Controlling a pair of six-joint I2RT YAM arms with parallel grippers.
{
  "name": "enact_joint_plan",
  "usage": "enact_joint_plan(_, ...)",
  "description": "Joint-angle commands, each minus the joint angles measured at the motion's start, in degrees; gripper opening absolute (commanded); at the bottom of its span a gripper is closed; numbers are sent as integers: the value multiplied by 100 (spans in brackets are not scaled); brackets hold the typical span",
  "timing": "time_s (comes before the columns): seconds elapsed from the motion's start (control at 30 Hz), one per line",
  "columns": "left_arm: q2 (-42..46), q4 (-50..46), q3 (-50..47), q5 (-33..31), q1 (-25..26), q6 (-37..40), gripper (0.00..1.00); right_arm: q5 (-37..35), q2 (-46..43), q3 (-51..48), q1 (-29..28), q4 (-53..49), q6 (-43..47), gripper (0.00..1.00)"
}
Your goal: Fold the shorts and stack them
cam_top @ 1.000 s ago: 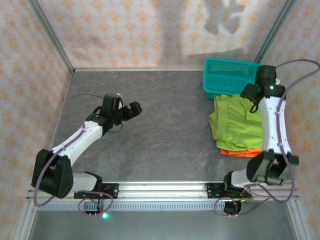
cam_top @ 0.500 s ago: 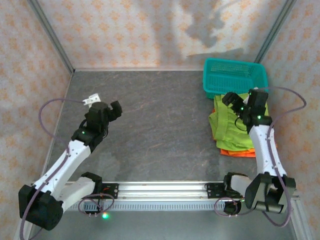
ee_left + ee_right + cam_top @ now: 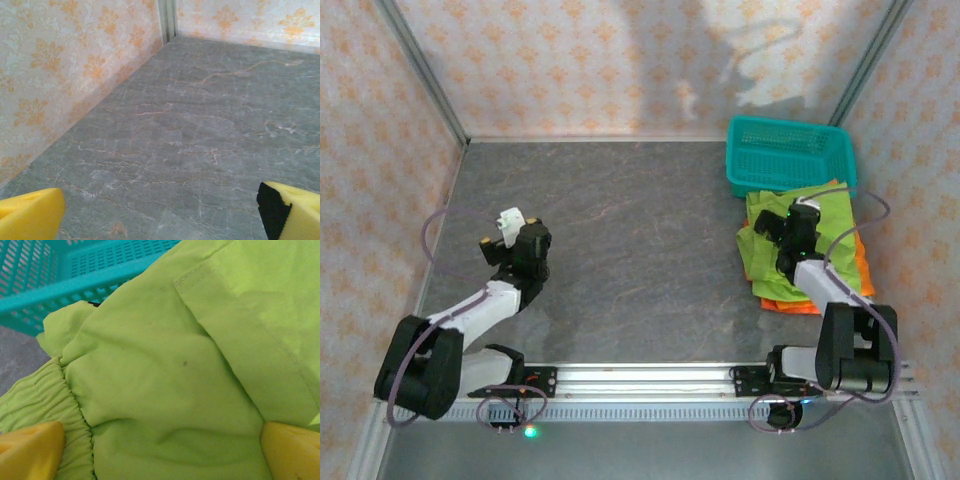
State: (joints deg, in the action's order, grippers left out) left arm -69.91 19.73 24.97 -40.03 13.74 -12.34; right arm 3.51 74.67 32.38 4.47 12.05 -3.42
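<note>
Teal mesh basket [image 3: 785, 150]: far right of table, upright, open side up, near the right wall. Table [image 3: 640, 230]: dark grey, marbled with pale veins. Walls [image 3: 600, 60]: pale paper with orange floral motif, on left, far and right sides. Metal posts [image 3: 420, 70] stand at the far corners. Aluminium rail [image 3: 650, 375] runs along the near edge.

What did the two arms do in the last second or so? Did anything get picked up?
The left gripper drew back leftward and toward its base, open and empty. The right gripper swung from the basket corner back and down over the green shorts, open, gripping nothing. The pile, with the orange shorts underneath, and the basket stayed put.
</note>
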Motion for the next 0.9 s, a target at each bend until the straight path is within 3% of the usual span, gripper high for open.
enact_joint_plan(0.0, -299, 1081, -247, -400, -99, 196, 100, -201, 317, -219, -50, 1251, 380, 100)
enact_joint_plan(0.2, -368, 1978, -549, 164, -317, 689, 100, 352, 630, -443, -122, 1984, 471, 99)
enact_joint_plan(0.33, -916, 2987, -729, 543, -580, 740, 100, 351, 1317, -941, -257, 3557, 558, 100)
enact_joint_plan(0.37, -858, 2569, -574, 717, -596, 701, 100, 276, 1288, -884, -350, 3403, 645, 100)
enact_joint_plan(0.57, -1070, 2585, -459, 1561, -661, 1040, 100, 254, 1258, -858, -359, 3290, 646, 99)
enact_joint_plan(0.63, -1237, 2875, -569, 1952, -667, 1185, 100, 253, 1277, -861, -359, 3329, 641, 99)
enact_joint_plan(0.7, -1728, 3786, -671, 1910, -678, 1292, 100, 283, 1264, -872, -359, 3318, 656, 99)
enact_joint_plan(0.77, -1478, 2658, -352, 2000, -696, 1148, 100, 302, 1266, -865, -361, 3312, 659, 99)
enact_joint_plan(0.8, -1678, 2974, -324, 1966, -715, 1229, 100, 309, 1277, -857, -359, 3308, 661, 99)
enact_joint_plan(0.87, -1558, 2410, -170, 2092, -779, 1087, 100, 308, 1275, -852, -359, 3303, 661, 99)
